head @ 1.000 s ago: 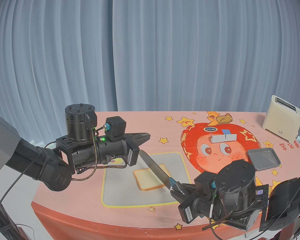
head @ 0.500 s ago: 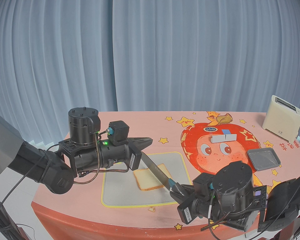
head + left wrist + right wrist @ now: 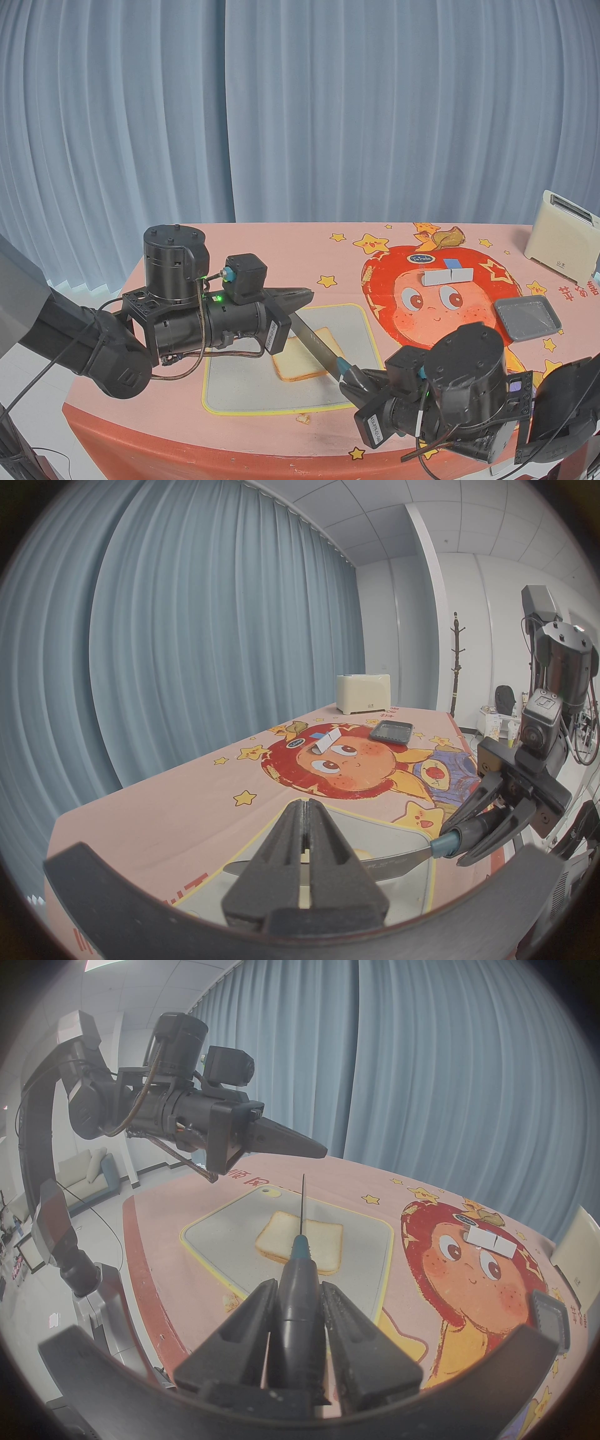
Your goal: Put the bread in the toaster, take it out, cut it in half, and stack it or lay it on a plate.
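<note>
One slice of bread (image 3: 294, 365) lies flat on the cutting board (image 3: 250, 387), toward the board's right half and inside its yellow border on every side. The board's left and near parts are bare. A knife (image 3: 317, 345) slants across the slice from the near right to the far left. Its handle is pinched in the right gripper (image 3: 349, 378), which hangs over the table's near edge just off the board's right corner. Whether the blade touches the bread cannot be told.

The left gripper (image 3: 306, 292) has its fingers pressed together with nothing between them. It points across the board's far left part and hovers above the knife tip, apart from it. Its wrist covers the slice's left corner in the head view.

The table (image 3: 300, 250) is open pink cloth behind the board. To the right, well apart from both arms, are a small white block (image 3: 447, 275), a grey tray (image 3: 528, 317) and, at the far right edge, the toaster (image 3: 562, 237). A crumb (image 3: 302, 418) sits by the board's near border.

Over the last second the left arm has moved right and down, so its tip now sits further over the board. The knife and right gripper have barely shifted, and the bread has stayed put.
</note>
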Robot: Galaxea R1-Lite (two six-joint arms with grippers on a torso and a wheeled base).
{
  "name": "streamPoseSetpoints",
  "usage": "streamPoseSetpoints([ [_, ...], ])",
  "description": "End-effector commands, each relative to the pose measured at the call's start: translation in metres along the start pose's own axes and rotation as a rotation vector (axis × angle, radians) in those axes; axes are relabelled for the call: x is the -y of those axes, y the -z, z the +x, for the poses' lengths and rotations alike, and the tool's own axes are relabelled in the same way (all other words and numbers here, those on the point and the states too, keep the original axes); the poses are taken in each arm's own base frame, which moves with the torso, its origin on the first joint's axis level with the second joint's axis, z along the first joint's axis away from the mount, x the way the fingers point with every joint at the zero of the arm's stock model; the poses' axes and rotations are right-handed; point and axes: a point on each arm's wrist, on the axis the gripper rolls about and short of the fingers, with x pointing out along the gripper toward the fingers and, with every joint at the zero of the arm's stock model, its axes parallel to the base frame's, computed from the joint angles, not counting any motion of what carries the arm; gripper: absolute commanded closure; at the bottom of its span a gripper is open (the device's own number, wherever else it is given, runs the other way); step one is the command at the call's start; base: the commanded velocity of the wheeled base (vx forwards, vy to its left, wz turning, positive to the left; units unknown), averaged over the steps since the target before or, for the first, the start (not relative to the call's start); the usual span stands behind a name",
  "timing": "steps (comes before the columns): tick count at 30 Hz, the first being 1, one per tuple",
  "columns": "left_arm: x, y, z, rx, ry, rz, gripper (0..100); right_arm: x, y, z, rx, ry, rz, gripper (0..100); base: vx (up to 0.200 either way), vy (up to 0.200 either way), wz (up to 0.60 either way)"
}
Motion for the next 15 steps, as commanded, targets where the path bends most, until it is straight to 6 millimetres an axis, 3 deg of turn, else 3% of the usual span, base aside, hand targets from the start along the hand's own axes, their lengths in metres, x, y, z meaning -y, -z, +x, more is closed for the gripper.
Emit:
streamPoseSetpoints([
  [1,0.003,0.001,0.001,-0.005,0.008,0.0,100,0.0,0.0,0.0,-0.001,-0.001,-0.001,100,0.0,0.0,0.0],
  [7,0.001,0.02,0.016,-0.024,0.01,-0.008,100,0.0,0.0,0.0,-0.001,0.002,-0.001,100,0.0,0.0,0.0],
  [15,0.001,0.022,0.017,-0.027,0.009,-0.009,100,0.0,0.0,0.0,0.001,0.002,0.0,100,0.0,0.0,0.0],
])
